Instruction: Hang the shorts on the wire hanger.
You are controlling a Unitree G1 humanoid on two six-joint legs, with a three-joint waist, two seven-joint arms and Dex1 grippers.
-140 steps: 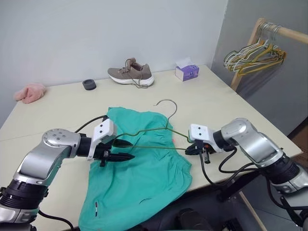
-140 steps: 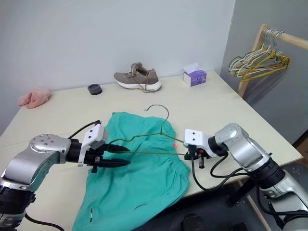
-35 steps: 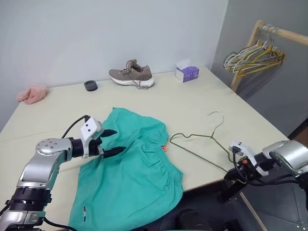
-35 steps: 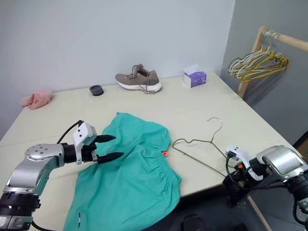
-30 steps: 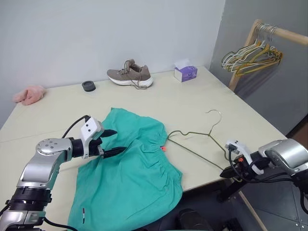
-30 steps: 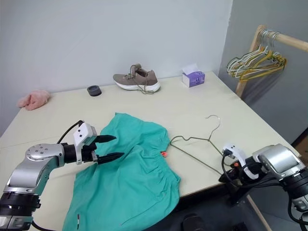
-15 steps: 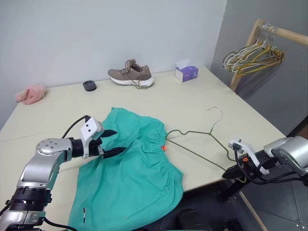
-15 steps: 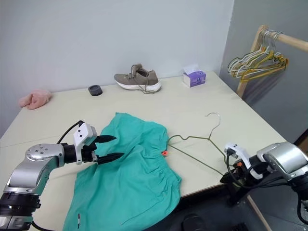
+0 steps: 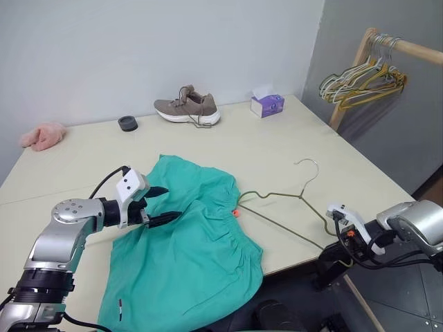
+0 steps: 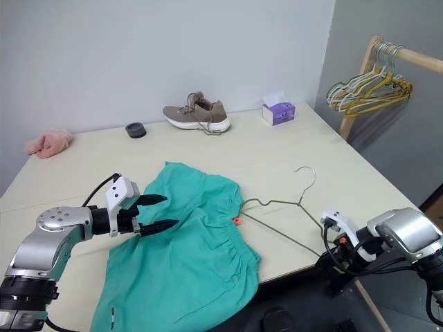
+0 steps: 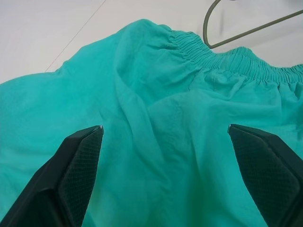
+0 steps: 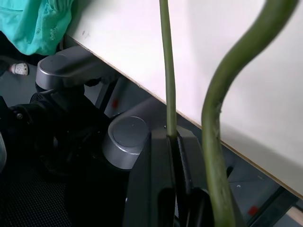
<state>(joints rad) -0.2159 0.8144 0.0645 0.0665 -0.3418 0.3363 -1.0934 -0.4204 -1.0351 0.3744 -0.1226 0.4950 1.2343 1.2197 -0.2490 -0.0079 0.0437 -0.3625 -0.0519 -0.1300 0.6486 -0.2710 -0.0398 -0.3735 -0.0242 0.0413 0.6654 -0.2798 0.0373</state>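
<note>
A cream table (image 9: pixel 291 131) stood against a pale wall. The shorts (image 9: pixel 194 242) lay spread on its near side, one hem hanging over the front edge. Just beside the waistband lay the wire hanger (image 9: pixel 284 207), its far corner clamped between the shut fingers of the right gripper (image 9: pixel 340 254) past the table edge. The left gripper (image 9: pixel 163 205) hovered over the shorts, fingers wide apart.
</note>
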